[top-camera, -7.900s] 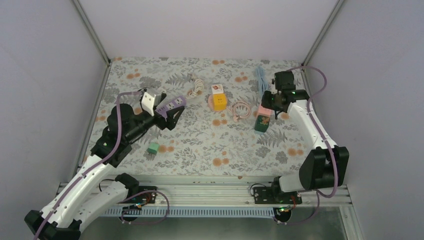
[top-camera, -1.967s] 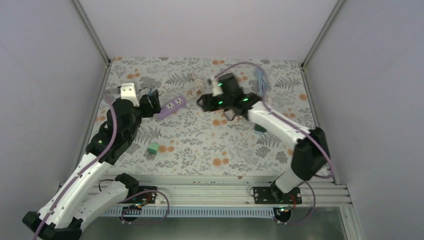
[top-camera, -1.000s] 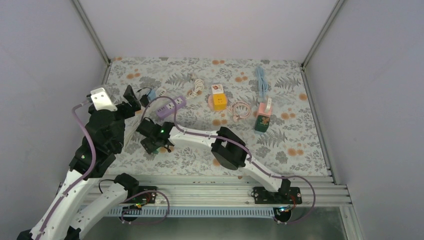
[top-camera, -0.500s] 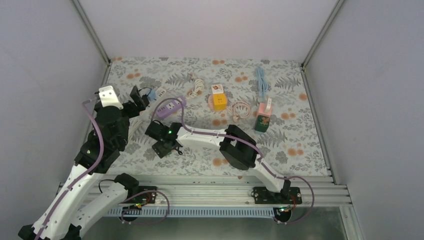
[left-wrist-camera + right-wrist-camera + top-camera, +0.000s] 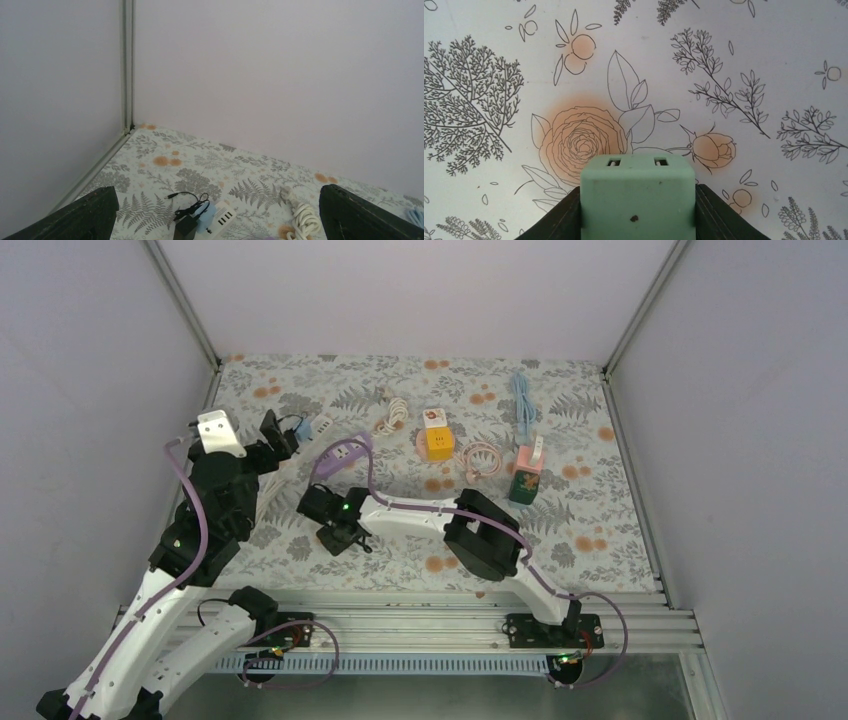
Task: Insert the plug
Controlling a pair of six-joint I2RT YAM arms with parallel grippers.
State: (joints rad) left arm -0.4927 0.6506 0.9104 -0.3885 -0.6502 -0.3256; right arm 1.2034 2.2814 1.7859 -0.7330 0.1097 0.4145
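The purple power strip (image 5: pixel 341 452) lies slantwise on the flowered cloth (image 5: pixel 600 540), and everything else is placed from it. The right gripper (image 5: pixel 338 537) hangs on the near side of the strip, towards the arm bases, a little apart from it and pointing down at the cloth. The right wrist view shows its claw partly closed: the two dark fingers (image 5: pixel 565 218) press against the left and right sides of the green plug (image 5: pixel 637 197), so the plug is gripped between them. Two small slots show along the plug's far edge, with an orange rose printed on the cloth just past it. Whether the plug is off the cloth or resting on it I cannot tell, and from above the gripper hides it. The left gripper (image 5: pixel 277 433) is to the left of the strip, near its far end, with its claw spread as wide as it goes and nothing in it; its fingers (image 5: pixel 90 215) sit in the bottom corners of the left wrist view. Just beyond the strip's left end lie a white multi-port charger (image 5: pixel 322 425) and a black adapter (image 5: pixel 186 229). To the strip's right are a coiled white cable (image 5: pixel 392 415) and a yellow cube socket (image 5: pixel 438 443)
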